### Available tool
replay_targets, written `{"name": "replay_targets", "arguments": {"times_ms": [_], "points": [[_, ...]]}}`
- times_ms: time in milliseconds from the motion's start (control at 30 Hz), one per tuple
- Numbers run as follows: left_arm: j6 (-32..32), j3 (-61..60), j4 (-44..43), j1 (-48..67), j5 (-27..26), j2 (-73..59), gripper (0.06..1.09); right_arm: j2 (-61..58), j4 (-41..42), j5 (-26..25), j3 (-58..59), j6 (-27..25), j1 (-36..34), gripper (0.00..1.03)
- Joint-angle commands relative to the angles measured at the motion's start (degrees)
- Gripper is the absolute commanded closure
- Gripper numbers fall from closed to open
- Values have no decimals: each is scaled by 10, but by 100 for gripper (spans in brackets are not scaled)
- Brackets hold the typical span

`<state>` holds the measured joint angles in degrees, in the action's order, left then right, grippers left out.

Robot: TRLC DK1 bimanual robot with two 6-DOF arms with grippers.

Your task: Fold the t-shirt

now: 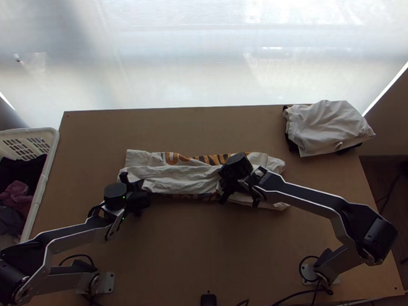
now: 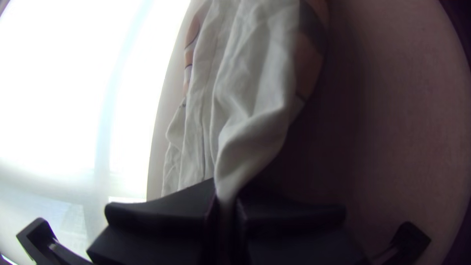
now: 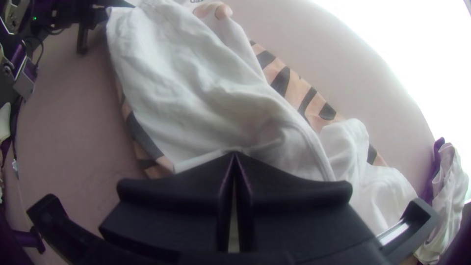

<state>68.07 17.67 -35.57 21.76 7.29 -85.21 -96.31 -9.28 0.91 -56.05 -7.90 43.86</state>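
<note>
The white cloth t-shirt with orange-and-black print (image 1: 186,178) lies folded into a long, wrinkled strip across the middle of the light wooden counter (image 1: 207,249). The black left pincer (image 1: 143,193) grips a bunched bit at one end; the black right pincer (image 1: 227,186) is closed at its tips against the shirt, perhaps pinching it, I can't tell.

Seems to be a room, home or lab difficult to say, with basket (image 1: 46,172) of clothes (image 1: 17,196) beside wooden surface (image 1: 180,250) and bright window blind (image 1: 174,68) behind.
</note>
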Motion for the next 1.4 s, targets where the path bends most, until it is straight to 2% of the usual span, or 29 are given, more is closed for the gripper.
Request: {"name": "replay_targets", "arguments": {"times_ms": [0,133,467,800,1100,1367], "points": [[22,0,6,-24,3,43,105,1,-14,4,-11,21,-5,100],[35,-4,39,-55,-7,94,105,5,-23,17,-14,25,-6,100],[64,-29,106,-118,-54,184,105,41,-69,91,-36,33,-7,100],[78,-30,207,-138,-76,304,105,79,-85,91,-54,43,-22,100],[98,-7,212,-125,-90,340,105,50,-32,82,30,26,-36,100],[108,38,205,-69,-95,318,105,11,11,68,41,15,-37,100]]}}
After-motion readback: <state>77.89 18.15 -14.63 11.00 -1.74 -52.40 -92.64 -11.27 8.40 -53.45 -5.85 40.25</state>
